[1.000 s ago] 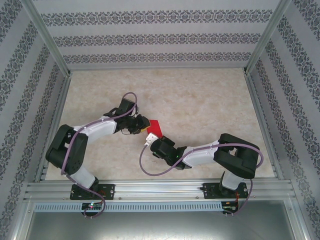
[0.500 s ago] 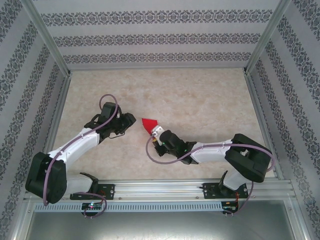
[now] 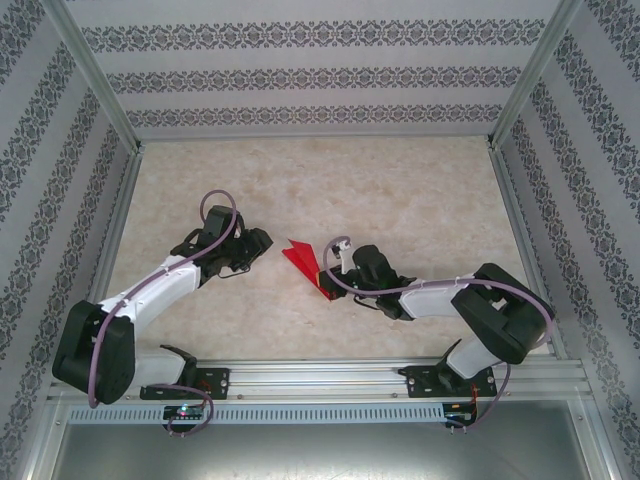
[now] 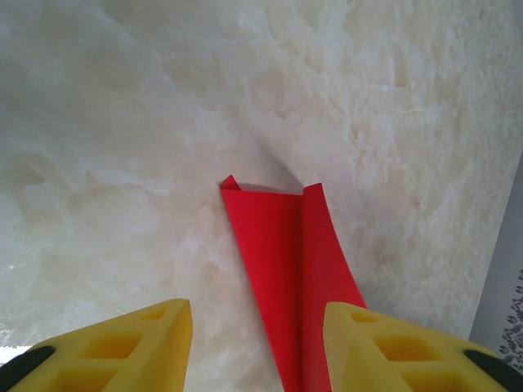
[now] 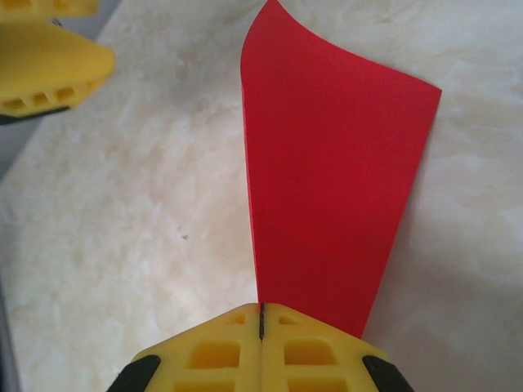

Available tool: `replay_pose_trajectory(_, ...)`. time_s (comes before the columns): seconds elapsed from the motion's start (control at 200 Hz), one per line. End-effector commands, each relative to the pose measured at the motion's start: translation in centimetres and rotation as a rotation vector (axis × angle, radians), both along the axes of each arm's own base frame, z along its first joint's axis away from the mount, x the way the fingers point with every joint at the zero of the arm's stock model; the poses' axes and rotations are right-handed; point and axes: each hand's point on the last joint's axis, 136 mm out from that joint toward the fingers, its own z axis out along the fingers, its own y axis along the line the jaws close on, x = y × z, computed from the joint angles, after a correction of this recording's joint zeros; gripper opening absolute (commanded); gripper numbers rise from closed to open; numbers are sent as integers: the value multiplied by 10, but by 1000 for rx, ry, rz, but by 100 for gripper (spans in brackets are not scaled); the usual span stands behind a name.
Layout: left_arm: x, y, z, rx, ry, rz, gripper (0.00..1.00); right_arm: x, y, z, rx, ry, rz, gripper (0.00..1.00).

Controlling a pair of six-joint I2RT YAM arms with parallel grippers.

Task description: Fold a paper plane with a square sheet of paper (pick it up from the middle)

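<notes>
The paper plane [image 3: 303, 263] is a long, narrow piece of folded red paper with a centre crease, lying near the middle of the table. My right gripper [image 3: 330, 276] is shut on its narrow end, and in the right wrist view the red paper plane [image 5: 327, 188] fans out from the shut right gripper [image 5: 261, 314]. My left gripper [image 3: 262, 241] stands open a short way to the left of the paper, apart from it. In the left wrist view the creased plane [image 4: 286, 269] runs between and beyond the yellow fingers [image 4: 147, 343] without touching them.
The cream marbled tabletop [image 3: 400, 190] is ringed by an aluminium frame [image 3: 320, 378] and patterned walls. The left gripper's yellow fingers [image 5: 49, 65] show in the right wrist view's top-left corner, close to the paper's far end.
The left gripper has opened wider and pulled back to the left. The right gripper has turned almost on the spot with the paper, which now points left.
</notes>
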Motion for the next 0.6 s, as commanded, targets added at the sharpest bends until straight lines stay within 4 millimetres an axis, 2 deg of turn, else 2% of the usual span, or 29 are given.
replay_pose_trajectory(0.0,3,-1,-1,-30,-2,-3,48,-8,8,5,119,73,33,0)
replay_pose_trajectory(0.235,6,-12,-6,-64,7,-38,47,-4,2,-20,112,191,-30,0)
replay_pose_trajectory(0.38,9,-19,-6,-83,-2,-71,46,-1,-4,-21,132,228,-81,0)
replay_pose_trajectory(0.594,12,-49,-6,-140,-29,-194,46,6,-11,-29,265,374,-126,0)
